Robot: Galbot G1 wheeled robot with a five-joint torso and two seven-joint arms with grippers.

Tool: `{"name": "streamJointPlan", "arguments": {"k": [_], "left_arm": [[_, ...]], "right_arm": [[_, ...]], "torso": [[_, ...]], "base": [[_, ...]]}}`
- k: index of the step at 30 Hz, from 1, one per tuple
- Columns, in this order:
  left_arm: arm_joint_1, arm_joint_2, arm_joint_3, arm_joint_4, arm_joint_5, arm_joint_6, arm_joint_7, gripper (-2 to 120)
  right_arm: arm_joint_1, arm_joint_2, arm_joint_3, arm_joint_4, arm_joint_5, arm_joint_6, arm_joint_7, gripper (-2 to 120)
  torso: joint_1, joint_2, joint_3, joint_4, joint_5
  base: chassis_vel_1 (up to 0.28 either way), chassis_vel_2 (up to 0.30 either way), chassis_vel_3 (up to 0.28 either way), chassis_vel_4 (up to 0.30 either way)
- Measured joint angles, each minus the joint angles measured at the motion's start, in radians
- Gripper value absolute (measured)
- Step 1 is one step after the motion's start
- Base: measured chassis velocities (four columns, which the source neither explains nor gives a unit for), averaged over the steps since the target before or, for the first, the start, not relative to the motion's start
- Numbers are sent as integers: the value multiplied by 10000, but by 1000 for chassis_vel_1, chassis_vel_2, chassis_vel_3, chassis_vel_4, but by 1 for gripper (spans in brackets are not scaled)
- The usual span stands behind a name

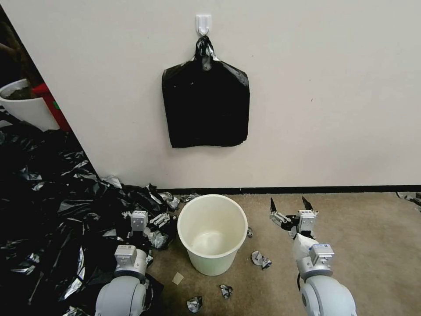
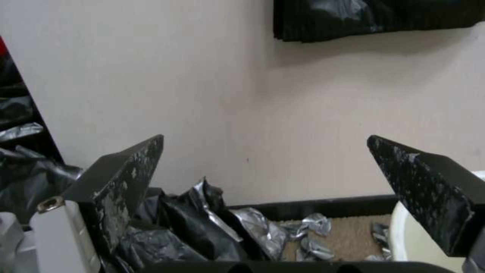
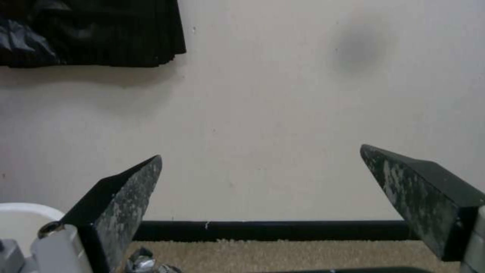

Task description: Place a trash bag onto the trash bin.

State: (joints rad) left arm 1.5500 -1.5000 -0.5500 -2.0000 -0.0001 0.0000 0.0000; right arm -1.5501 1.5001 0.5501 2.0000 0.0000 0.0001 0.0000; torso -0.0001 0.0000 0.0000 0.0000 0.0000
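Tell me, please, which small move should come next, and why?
Probably raise the right pincer toward the black bag stack on the wall hook: the trash bin stands bare, and both open pincers, left pincer included, hold nothing.

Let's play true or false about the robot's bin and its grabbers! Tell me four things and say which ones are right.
1. The trash bin already has a bag in it. False: it stands bare and unlined.
2. Both grippers are open. True: the left gripper and the right gripper grip nothing.
3. The black bag stack hangs on a wall hook. True.
4. The bin lies tipped over. False: it stands upright on the carpet.
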Motion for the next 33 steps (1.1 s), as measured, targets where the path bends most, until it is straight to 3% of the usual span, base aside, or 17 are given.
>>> {"name": "streamJointPlan", "arguments": {"k": [33], "left_arm": [[0,0,0,0,0,0,0,100]], "right_arm": [[0,0,0,0,0,0,0,100]], "torso": [[1,0,0,0,0]], "base": [[0,0,0,0]]}}
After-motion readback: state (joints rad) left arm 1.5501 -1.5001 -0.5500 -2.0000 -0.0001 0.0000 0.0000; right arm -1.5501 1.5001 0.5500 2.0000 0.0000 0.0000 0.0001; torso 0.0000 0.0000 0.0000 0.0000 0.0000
